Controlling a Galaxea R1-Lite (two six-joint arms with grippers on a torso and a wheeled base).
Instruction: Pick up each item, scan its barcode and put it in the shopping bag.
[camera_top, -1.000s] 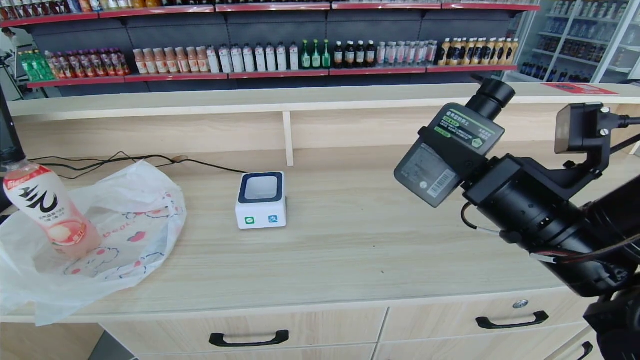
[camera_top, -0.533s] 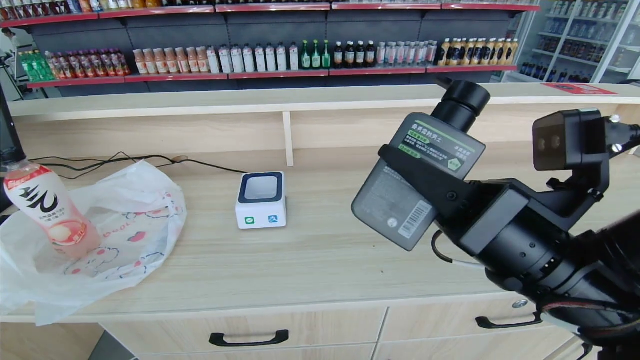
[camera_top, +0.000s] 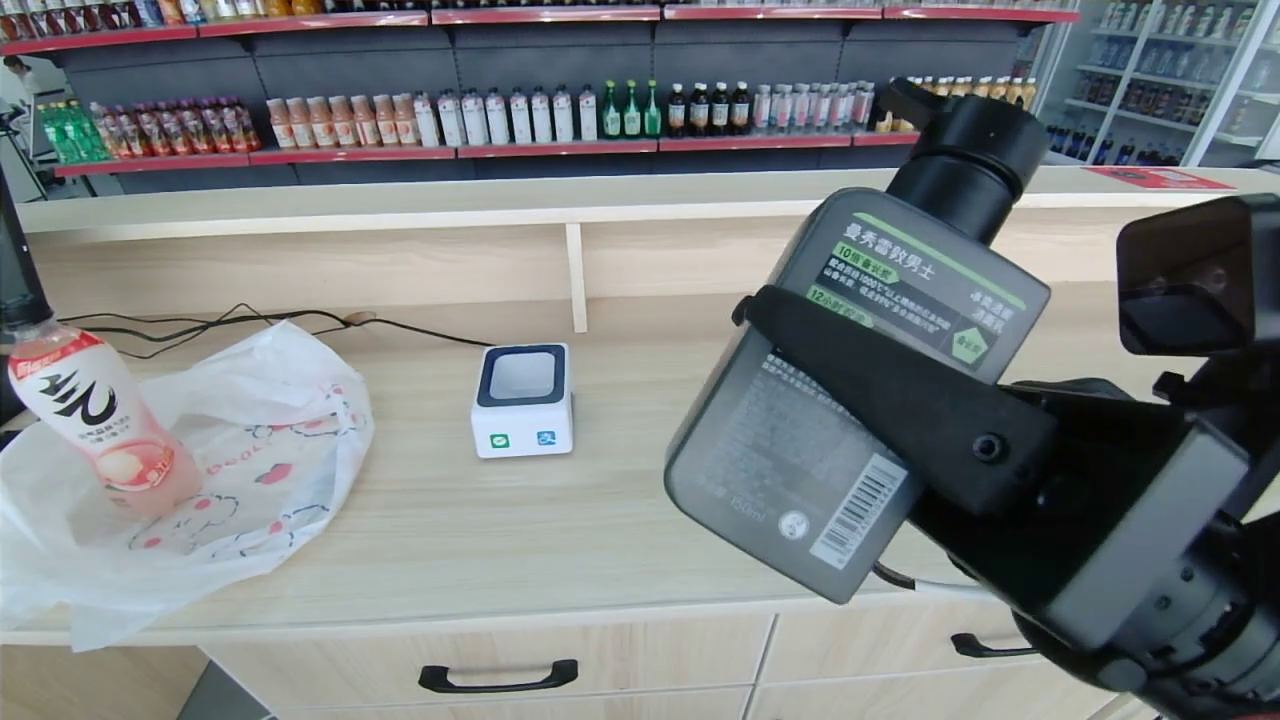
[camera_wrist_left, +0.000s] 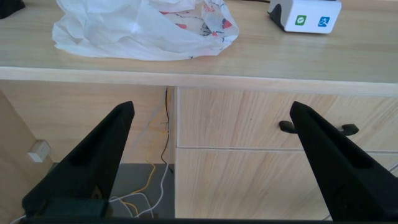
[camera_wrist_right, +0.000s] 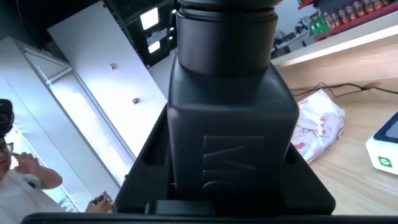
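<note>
My right gripper (camera_top: 795, 335) is shut on a dark grey bottle (camera_top: 790, 450) with a black cap, held tilted high above the right of the counter. One finger (camera_top: 880, 390) crosses its back label, and the barcode (camera_top: 865, 510) faces the head camera. The white scanner (camera_top: 523, 400) sits at mid-counter, to the left of the bottle and below it. The shopping bag (camera_top: 270, 450) lies crumpled at the far left with a pink drink bottle (camera_top: 95, 420) standing in it. My left gripper (camera_wrist_left: 211, 112) is open below the counter's front edge, facing the drawers (camera_wrist_left: 249, 124).
A black cable (camera_top: 250, 322) runs behind the bag to the scanner. A raised ledge (camera_top: 600, 195) backs the counter, with stocked shelves (camera_top: 560, 115) beyond. Bare counter (camera_top: 560, 520) lies between the bag, the scanner and the front edge.
My right gripper has carried the grey bottle to the left and much closer to the head camera. The bag, the pink bottle and the scanner have stayed put.
</note>
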